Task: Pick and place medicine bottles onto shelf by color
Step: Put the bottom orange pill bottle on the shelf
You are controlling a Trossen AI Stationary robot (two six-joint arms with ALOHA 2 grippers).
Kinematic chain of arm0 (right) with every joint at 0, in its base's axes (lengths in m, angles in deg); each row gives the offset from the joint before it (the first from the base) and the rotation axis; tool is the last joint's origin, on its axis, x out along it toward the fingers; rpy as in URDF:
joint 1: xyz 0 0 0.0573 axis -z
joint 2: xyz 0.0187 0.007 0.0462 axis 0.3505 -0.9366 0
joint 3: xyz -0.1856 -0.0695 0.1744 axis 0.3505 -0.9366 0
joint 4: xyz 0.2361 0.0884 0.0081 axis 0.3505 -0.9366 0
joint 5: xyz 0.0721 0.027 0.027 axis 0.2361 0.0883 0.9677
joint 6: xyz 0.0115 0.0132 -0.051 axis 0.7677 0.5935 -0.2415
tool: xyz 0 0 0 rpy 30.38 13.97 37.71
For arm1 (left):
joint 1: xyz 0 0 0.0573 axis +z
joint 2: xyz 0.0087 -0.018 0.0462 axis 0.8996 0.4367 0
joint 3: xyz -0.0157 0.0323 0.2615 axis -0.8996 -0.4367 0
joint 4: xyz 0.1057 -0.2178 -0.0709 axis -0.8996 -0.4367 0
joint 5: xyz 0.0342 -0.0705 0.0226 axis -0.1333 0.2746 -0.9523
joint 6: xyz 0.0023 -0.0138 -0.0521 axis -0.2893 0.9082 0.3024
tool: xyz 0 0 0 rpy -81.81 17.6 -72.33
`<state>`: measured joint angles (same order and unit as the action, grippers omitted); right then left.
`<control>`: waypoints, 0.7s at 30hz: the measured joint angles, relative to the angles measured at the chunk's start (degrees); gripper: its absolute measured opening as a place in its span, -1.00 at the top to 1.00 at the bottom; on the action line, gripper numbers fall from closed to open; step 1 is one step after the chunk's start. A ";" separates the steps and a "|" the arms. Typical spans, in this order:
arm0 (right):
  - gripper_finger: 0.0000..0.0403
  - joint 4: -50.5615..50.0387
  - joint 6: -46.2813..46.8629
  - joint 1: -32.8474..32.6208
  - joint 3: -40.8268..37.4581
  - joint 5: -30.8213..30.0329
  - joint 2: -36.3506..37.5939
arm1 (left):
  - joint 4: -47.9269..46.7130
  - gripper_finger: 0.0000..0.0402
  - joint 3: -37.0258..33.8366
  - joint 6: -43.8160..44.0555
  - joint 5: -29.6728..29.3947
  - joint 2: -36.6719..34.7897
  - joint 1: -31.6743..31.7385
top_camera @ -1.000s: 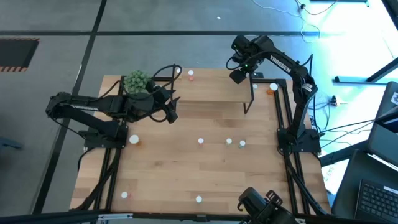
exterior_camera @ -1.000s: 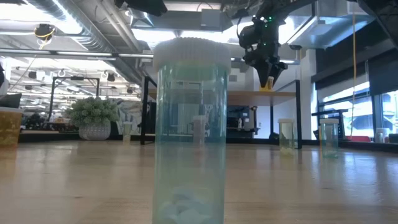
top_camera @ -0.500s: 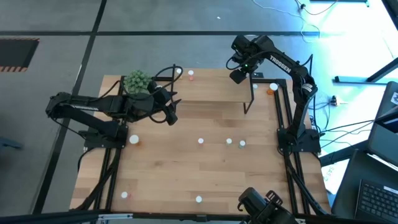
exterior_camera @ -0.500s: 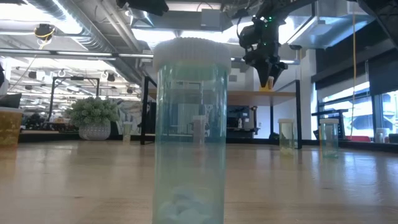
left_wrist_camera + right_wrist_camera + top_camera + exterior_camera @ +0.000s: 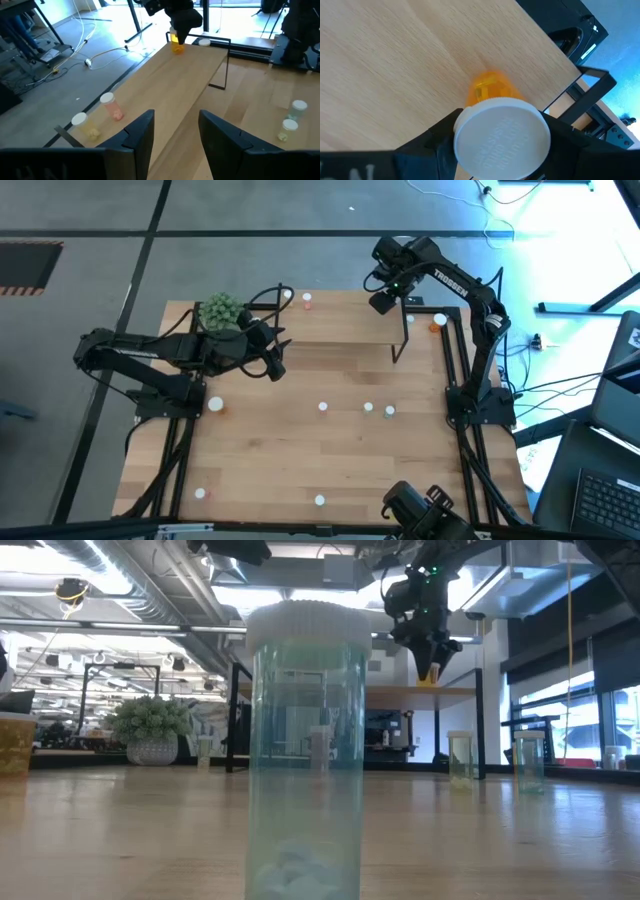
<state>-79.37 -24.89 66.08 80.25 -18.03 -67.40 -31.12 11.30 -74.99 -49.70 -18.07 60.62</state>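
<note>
An orange medicine bottle (image 5: 490,87) with a white cap sits between the fingers of my right gripper (image 5: 383,300), over the far right corner of the light-wood shelf (image 5: 165,95). The left wrist view shows the same bottle (image 5: 176,44) under that gripper. My left gripper (image 5: 175,130) stands open with nothing between its fingers, raised at the shelf's left end (image 5: 277,352) and pointing along the board. A pink bottle (image 5: 111,106) and a yellowish one (image 5: 86,126) stand by the far edge. More small bottles (image 5: 368,408) stand scattered on the table. My right gripper pinches the orange bottle's body between its two fingers (image 5: 440,135), one on each side, below the white cap. The fingers come from above, pointing down. The bottle hangs upright between them (image 5: 430,670), right at the shelf's top; whether its base touches the board I cannot tell.
A green plant ball (image 5: 220,310) in a pot stands at the table's far left, near my left arm. An orange bottle (image 5: 438,321) stands right of the shelf. A clear bottle (image 5: 305,740) stands at the near edge, with others (image 5: 200,493) nearby. The shelf's black legs (image 5: 400,340) stand on the table.
</note>
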 joint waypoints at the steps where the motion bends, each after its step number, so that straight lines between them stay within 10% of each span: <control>1: -0.08 0.18 -0.03 0.00 0.00 0.00 0.00 | 0.00 0.26 0.00 0.00 0.00 0.00 -0.02; 21: -0.09 0.46 -1.59 0.02 0.00 1.46 0.00 | 0.00 0.26 0.00 0.00 0.00 0.00 -0.02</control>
<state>-78.91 -26.48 66.10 80.25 -16.57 -67.40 -31.12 11.30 -74.99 -49.70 -18.07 60.60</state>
